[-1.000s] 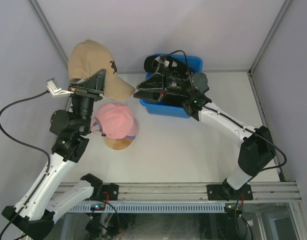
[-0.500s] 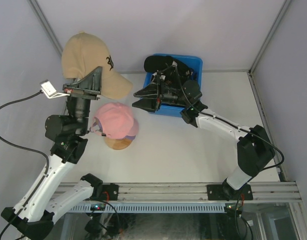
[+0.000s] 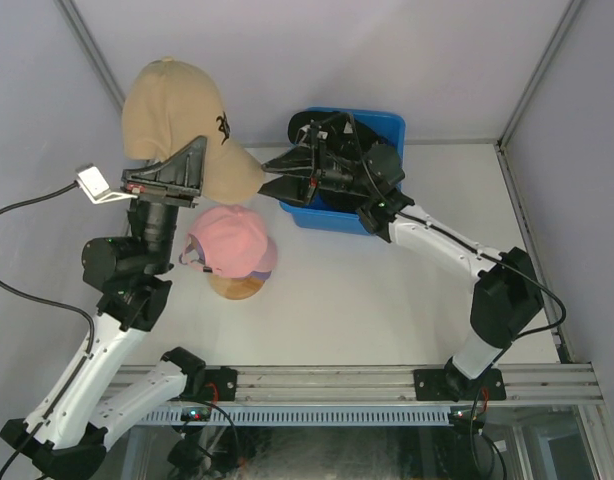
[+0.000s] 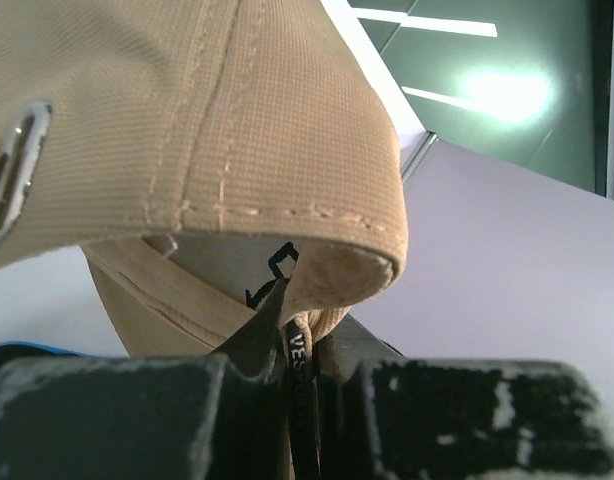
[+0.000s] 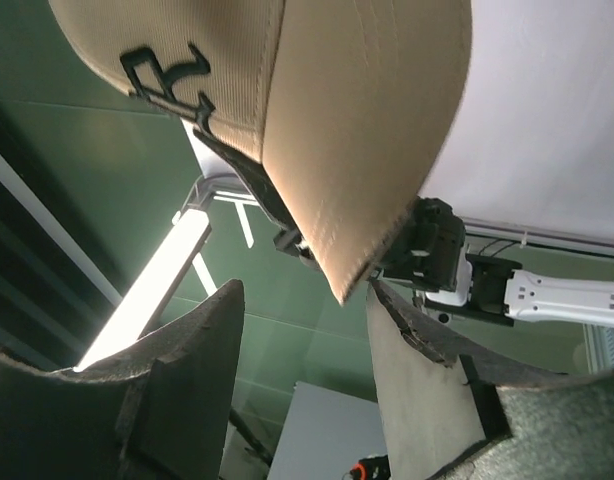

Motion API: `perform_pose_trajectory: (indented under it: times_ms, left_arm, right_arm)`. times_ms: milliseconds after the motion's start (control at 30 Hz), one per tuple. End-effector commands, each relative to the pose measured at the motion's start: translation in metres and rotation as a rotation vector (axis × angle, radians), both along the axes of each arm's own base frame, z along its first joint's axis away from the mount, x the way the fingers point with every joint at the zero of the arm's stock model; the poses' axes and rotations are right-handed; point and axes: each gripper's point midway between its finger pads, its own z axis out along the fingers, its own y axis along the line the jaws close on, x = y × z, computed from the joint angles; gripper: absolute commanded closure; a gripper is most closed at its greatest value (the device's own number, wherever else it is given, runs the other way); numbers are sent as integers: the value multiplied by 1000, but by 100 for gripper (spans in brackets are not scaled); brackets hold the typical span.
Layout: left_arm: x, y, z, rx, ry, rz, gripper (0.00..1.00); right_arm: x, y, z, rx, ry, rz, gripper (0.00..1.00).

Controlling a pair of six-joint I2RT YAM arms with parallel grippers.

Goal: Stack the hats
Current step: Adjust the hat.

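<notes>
Moved since a second ago: right gripper (image 3: pixel 275 172), only slightly, still at the brim of the tan cap (image 3: pixel 172 115); cap itself slightly higher and further left.
- Table (image 3: pixel 387 300): white, carrying bin and stand.
- Tan cap: aloft above the table's far left, brim pointing right, black emblem on front.
- Bin: blue, far centre.
- Pink cap (image 3: pixel 232 238): seated on round wooden stand (image 3: pixel 237 288), below the tan cap.
- Left gripper (image 4: pixel 295 345): clamped on the tan cap's rear edge.
- Right gripper: jaws apart, one either side of the brim tip; contact unclear.
</notes>
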Motion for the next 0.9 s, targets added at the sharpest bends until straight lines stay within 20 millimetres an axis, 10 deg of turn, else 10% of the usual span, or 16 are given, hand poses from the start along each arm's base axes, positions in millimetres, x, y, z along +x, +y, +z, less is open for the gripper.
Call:
perform_pose_trajectory:
  times_ms: [0, 333, 633, 867]
  left_arm:
    - [-26, 0, 31, 18, -134, -27, 100]
    - [-31, -2, 35, 71, -172, -18, 100]
    - [-36, 1, 8, 98, -113, -19, 98]
    - [-46, 32, -30, 52, 2, 62, 58]
  right_arm:
    - [0, 11, 19, 17, 9, 31, 48]
    - [8, 29, 19, 10, 55, 59, 51]
    - [15, 18, 15, 72, 14, 44, 100]
    - [19, 3, 7, 173, -28, 75, 100]
